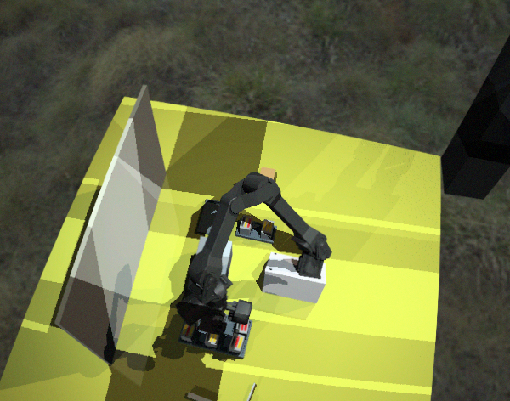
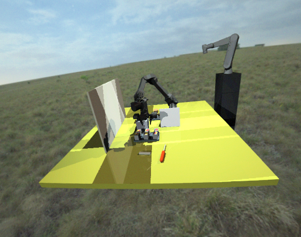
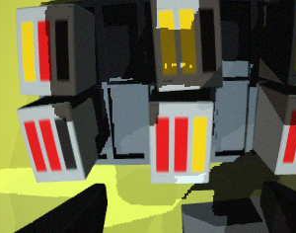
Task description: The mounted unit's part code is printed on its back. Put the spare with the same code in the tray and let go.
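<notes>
The mounted unit (image 1: 227,256) (image 2: 140,124), a pale grey box, stands mid-table partly behind my arm; no code on it is readable. The spares' rack (image 2: 147,139) (image 3: 128,118) holds two rows of striped spares. In the wrist view its near row has a red-red-black spare (image 3: 54,143), a red-red-yellow spare (image 3: 182,143) and a partly cut-off spare (image 3: 291,135); behind are a yellow-red-black spare (image 3: 35,51) and a yellow-yellow-black spare (image 3: 178,44). My gripper (image 2: 145,121) (image 3: 185,194) is open above the rack's mounted-unit side, holding nothing. The dark tray (image 1: 205,216) lies behind the mounted unit, empty where visible.
A small rack (image 1: 255,236) with two units stands right of the tray. A white box (image 1: 291,286) (image 2: 169,121) stands at my arm's base. A tall panel (image 1: 117,215) (image 2: 110,109) stands at left. An orange block (image 1: 267,173), a screwdriver (image 2: 162,155) and a pale bar (image 2: 144,153) also lie on the table.
</notes>
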Robot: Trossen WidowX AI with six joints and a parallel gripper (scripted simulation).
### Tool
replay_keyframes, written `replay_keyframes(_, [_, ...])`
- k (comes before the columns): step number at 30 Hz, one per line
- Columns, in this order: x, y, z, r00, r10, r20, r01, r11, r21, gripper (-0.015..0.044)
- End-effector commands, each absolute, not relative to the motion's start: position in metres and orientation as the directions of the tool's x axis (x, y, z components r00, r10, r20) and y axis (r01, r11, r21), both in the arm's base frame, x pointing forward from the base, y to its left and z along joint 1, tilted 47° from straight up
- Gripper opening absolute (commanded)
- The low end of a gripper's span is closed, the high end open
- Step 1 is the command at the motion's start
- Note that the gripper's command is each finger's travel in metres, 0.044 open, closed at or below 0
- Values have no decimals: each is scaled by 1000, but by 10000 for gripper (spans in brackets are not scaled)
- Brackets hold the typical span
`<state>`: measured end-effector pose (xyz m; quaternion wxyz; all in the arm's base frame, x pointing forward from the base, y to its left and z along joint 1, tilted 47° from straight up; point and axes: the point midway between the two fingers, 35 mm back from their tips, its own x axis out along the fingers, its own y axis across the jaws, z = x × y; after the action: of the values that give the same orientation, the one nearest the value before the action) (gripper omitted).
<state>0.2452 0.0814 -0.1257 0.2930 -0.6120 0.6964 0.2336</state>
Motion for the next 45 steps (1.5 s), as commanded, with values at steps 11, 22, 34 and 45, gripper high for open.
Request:
replay_keyframes(11, [246,66,-141,-75,-716,-694,-990,137,-34,300])
replay_keyframes(22, [245,53,-154,-75,-717,-693,-990,137,-34,300])
replay_keyframes(34, [243,39,-168,-75,-718,-692,-990,137,-34,300])
replay_keyframes(45, [241,26,-180,-76,-720,-690,-990,137,-35,300])
